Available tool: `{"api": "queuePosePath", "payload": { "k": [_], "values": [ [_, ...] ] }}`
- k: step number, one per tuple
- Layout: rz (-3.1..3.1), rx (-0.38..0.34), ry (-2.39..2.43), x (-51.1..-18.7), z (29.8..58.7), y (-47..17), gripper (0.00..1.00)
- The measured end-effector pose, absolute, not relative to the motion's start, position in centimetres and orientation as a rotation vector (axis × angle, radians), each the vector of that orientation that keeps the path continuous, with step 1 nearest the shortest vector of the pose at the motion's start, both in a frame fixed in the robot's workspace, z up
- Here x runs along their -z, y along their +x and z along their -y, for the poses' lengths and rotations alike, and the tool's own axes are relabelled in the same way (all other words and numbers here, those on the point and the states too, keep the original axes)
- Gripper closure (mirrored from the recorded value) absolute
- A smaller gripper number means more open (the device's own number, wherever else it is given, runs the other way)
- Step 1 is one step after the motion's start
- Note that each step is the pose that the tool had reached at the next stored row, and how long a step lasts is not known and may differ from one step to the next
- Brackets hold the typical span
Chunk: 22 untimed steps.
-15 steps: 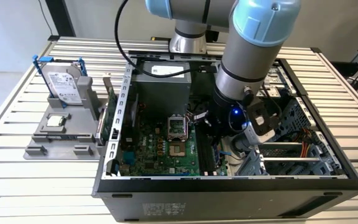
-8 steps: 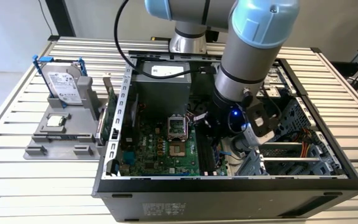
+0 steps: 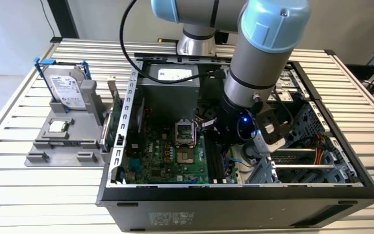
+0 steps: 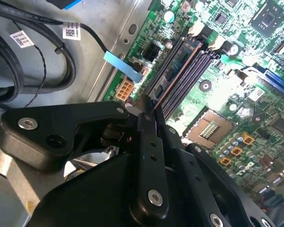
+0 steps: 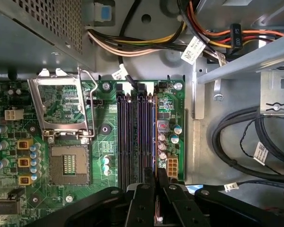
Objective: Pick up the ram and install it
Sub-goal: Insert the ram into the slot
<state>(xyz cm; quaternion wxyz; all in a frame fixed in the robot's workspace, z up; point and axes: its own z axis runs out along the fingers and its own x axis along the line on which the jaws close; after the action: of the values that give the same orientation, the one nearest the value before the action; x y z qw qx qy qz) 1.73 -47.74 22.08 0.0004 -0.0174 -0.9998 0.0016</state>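
Note:
My gripper point(image 3: 229, 141) reaches down into the open computer case, over the memory slots point(image 5: 137, 132) of the green motherboard point(image 3: 167, 151). In both wrist views the black fingers point(image 4: 149, 142) are pressed together at their tips, gripper point(image 4: 146, 106) and gripper point(image 5: 157, 174). The ram point(image 4: 177, 68) shows as a thin brownish board edge. It runs from between the fingertips along one slot, seated upright in line with it. I cannot tell how deep it sits.
The empty processor socket point(image 5: 68, 163) lies beside the slots. Black cables point(image 5: 246, 137) and a metal bracket point(image 5: 241, 61) crowd the other side. The power supply point(image 3: 171, 85) fills the case's far left corner in the exterior view. A grey fixture point(image 3: 57, 146) holds a hard drive point(image 3: 66, 87) at the exterior view's left.

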Motion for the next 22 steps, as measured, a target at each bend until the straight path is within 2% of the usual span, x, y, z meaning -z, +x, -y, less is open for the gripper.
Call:
{"api": "queuePosePath", "payload": {
  "k": [22],
  "values": [
    [3.142, -0.005, -0.103, -21.44, 47.72, 1.71, 1.0]
  ]
}}
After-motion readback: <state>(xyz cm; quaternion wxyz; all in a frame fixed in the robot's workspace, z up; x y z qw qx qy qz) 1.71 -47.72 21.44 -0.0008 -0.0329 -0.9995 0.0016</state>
